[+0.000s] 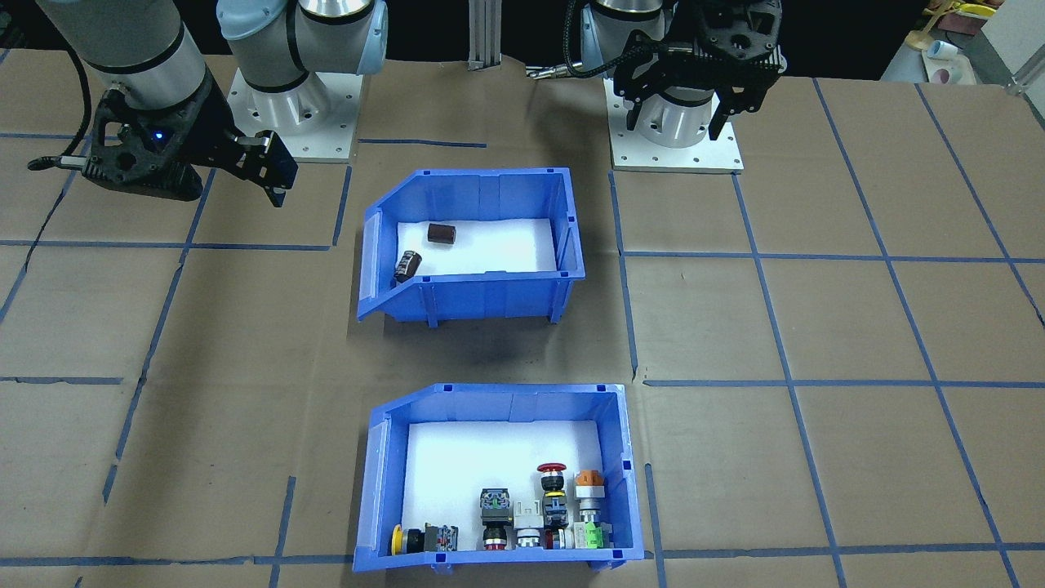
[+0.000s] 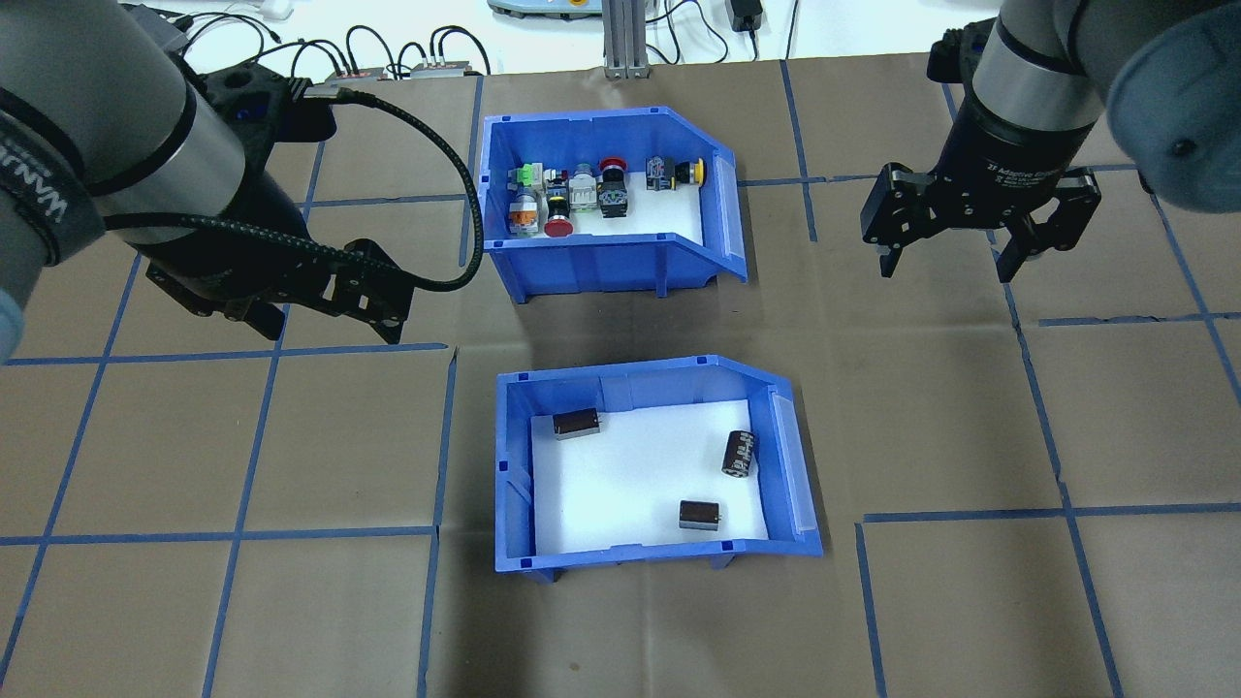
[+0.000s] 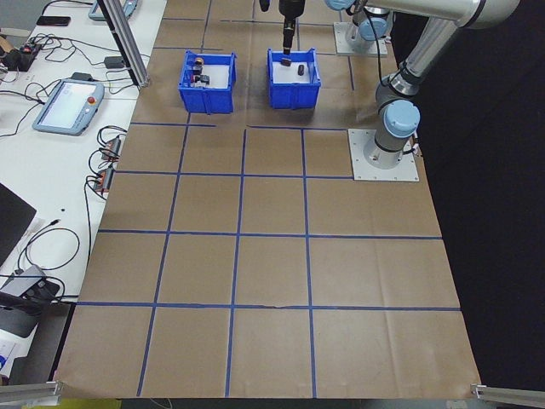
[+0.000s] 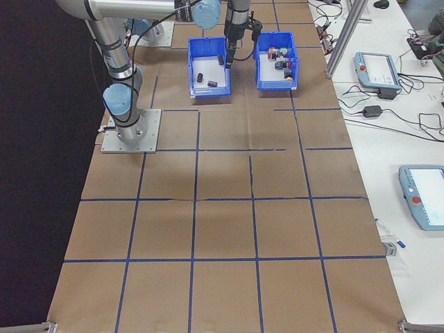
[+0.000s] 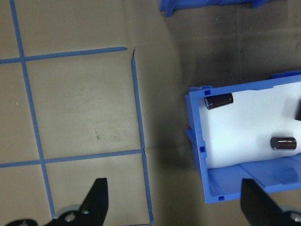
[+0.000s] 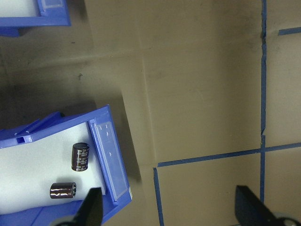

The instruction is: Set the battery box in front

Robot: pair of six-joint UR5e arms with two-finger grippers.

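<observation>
A: Nearest the robot's edge of the tabletop (image 2: pixel 194 601) sits the battery box (image 2: pixel 514 456), the button bin (image 2: pixel 591 267) beyond it.

B: Neither hand grips. The left hand (image 2: pixel 320 310) and right hand (image 2: pixel 955 257) both hover with fingers apart, flanking the boxes.

A: Next, probably, one drops to a wall.

B: Writing? Blurred print on a cylinder in the right wrist view, unreadable, and white letters on the left arm.

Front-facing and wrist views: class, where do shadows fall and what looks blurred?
Front-facing view: a soft dark shadow lies on the table between the battery box and the button bin. Left wrist view: the left gripper fingers are blurred at the bottom edge.
</observation>
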